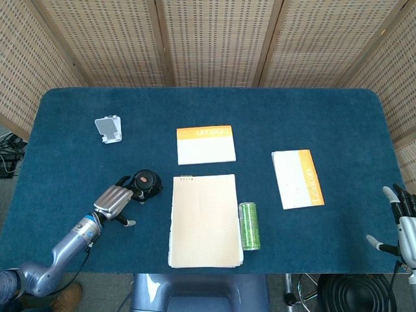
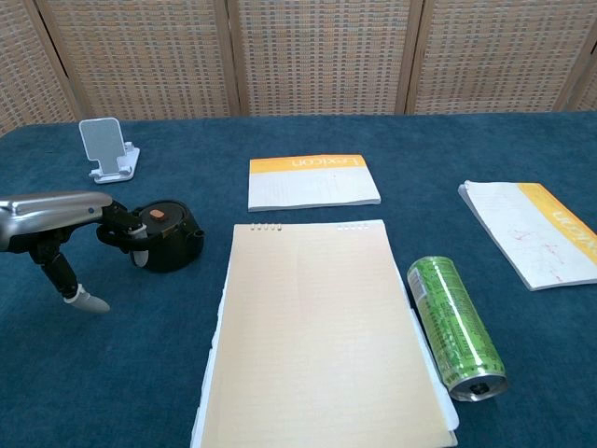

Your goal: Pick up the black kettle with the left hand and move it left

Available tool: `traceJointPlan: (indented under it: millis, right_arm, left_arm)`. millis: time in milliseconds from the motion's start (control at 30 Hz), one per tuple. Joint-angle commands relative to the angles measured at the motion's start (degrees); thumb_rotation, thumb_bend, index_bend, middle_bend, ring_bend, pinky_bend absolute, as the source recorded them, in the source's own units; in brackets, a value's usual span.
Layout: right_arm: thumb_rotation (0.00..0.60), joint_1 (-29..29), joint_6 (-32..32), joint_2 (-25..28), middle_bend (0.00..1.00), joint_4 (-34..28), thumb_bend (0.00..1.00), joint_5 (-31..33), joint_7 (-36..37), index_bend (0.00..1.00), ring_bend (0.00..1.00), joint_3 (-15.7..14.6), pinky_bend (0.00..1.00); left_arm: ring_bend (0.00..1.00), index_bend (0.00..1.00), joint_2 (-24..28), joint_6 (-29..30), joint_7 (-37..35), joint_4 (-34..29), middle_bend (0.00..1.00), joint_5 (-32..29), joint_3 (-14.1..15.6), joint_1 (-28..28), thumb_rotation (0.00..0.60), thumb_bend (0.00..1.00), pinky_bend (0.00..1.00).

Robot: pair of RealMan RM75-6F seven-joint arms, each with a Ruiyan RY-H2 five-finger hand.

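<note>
The black kettle (image 1: 145, 182) (image 2: 170, 238) stands upright on the blue table, just left of the big notepad, its handle pointing left. My left hand (image 1: 114, 201) (image 2: 48, 209) reaches it from the left. Its fingers (image 2: 131, 235) curl down onto the handle and touch it. The thumb tip (image 2: 86, 301) is well apart from them, low near the cloth, so the grasp is not closed. My right hand (image 1: 404, 220) hangs off the table's right edge with its fingers spread and holds nothing; the chest view does not show it.
A tan notepad (image 1: 204, 220) (image 2: 322, 327) lies right beside the kettle. A green can (image 1: 249, 225) (image 2: 455, 327) lies at the notepad's right. Orange-topped books (image 1: 205, 144) (image 1: 297, 178) lie behind and to the right. A white phone stand (image 1: 108, 129) (image 2: 107, 147) is back left.
</note>
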Motion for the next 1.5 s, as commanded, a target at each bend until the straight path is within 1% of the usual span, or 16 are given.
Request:
traceJointPlan:
  millis: [33, 267, 333, 400, 467, 533, 767, 933, 1033, 1067, 1167, 1233, 1400, 1500]
  right_arm:
    - [0.600, 0.0, 0.0, 0.0, 0.00, 0.0, 0.00, 0.0, 0.0, 0.04, 0.00, 0.0, 0.00]
    - [0.600, 0.1, -0.2, -0.1, 0.00, 0.1, 0.00, 0.2, -0.1, 0.04, 0.00, 0.0, 0.00]
    - [0.600, 0.1, -0.3, -0.1, 0.00, 0.1, 0.00, 0.2, -0.1, 0.04, 0.00, 0.0, 0.00]
    - [0.600, 0.1, -0.3, -0.1, 0.00, 0.1, 0.00, 0.2, 0.0, 0.04, 0.00, 0.0, 0.00]
    - [0.600, 0.1, -0.3, 0.0, 0.00, 0.1, 0.00, 0.2, 0.0, 0.04, 0.00, 0.0, 0.00]
    - [0.600, 0.1, -0.3, 0.0, 0.00, 0.1, 0.00, 0.3, 0.2, 0.04, 0.00, 0.0, 0.00]
    - [0.600, 0.1, -0.2, 0.0, 0.00, 0.0, 0.00, 0.1, 0.3, 0.03, 0.00, 0.0, 0.00]
    - [0.600, 0.1, -0.1, 0.0, 0.00, 0.0, 0.00, 0.1, 0.2, 0.03, 0.00, 0.0, 0.00]
    - [0.600, 0.1, 0.0, 0.1, 0.00, -0.1, 0.00, 0.0, 0.3, 0.03, 0.00, -0.1, 0.00]
    - [0.600, 0.0, 0.1, 0.1, 0.00, -0.1, 0.00, 0.0, 0.3, 0.03, 0.00, 0.0, 0.00]
    - [0.600, -0.1, 0.2, 0.2, 0.00, -0.2, 0.00, -0.1, 0.5, 0.03, 0.00, 0.0, 0.00]
    - [0.600, -0.1, 0.3, 0.3, 0.00, -0.2, 0.00, -0.2, 0.6, 0.03, 0.00, -0.1, 0.00]
    - [0.600, -0.2, 0.6, 0.3, 0.00, -0.5, 0.00, -0.6, 0.7, 0.03, 0.00, -0.2, 0.00]
    - [0.600, -0.3, 0.9, 0.5, 0.00, -0.7, 0.00, -0.9, 0.7, 0.03, 0.00, -0.2, 0.00]
  left_arm:
    - [0.31, 0.44, -0.1, 0.0, 0.1, 0.1, 0.36, -0.1, 0.0, -0.1, 0.600, 0.00, 0.00]
    - [0.32, 0.46, -0.6, -0.2, 1.1, 0.4, 0.37, -0.9, 0.2, -0.4, 0.600, 0.00, 0.00]
    - [0.34, 0.48, -0.7, -0.2, 1.3, 0.4, 0.40, -1.2, 0.2, -0.4, 0.600, 0.00, 0.00]
    - [0.37, 0.54, -0.8, -0.1, 1.5, 0.4, 0.46, -1.3, 0.1, -0.4, 0.600, 0.00, 0.00]
    - [0.42, 0.64, -0.8, 0.1, 1.8, 0.4, 0.56, -1.5, 0.1, -0.5, 0.600, 0.00, 0.00]
    - [0.46, 0.71, -0.7, 0.2, 2.7, 0.6, 0.62, -1.8, 0.3, -0.5, 0.600, 0.00, 0.00]
    - [0.53, 0.89, -0.3, 1.3, 3.4, 0.8, 0.76, -1.5, 0.5, -0.2, 0.600, 0.00, 0.00]
    - [0.58, 0.99, 0.2, 3.3, 2.5, 0.7, 0.85, 0.6, 0.6, 0.4, 0.600, 0.00, 0.00]
    - [0.64, 1.00, 0.3, 4.5, 1.2, 1.0, 0.92, 2.2, 0.6, 0.9, 0.600, 0.00, 0.00]
    - [0.66, 1.00, 0.4, 5.7, -0.1, 1.3, 0.95, 3.5, 0.5, 1.2, 0.600, 0.01, 0.00]
    - [0.71, 1.00, 0.9, 7.8, -3.3, 2.7, 0.99, 7.5, 1.2, 2.0, 0.600, 0.01, 0.00]
    - [0.75, 1.00, 2.2, 7.7, -4.8, 2.2, 1.00, 8.7, 1.5, 1.9, 0.600, 0.00, 0.00]
    - [0.79, 1.00, 4.9, 7.3, -5.9, 0.2, 1.00, 8.6, 1.5, 2.0, 0.598, 0.00, 0.00]
    - [0.81, 1.00, 6.8, 7.5, -6.2, -2.1, 1.00, 7.9, 1.4, 2.4, 0.575, 0.00, 0.00]
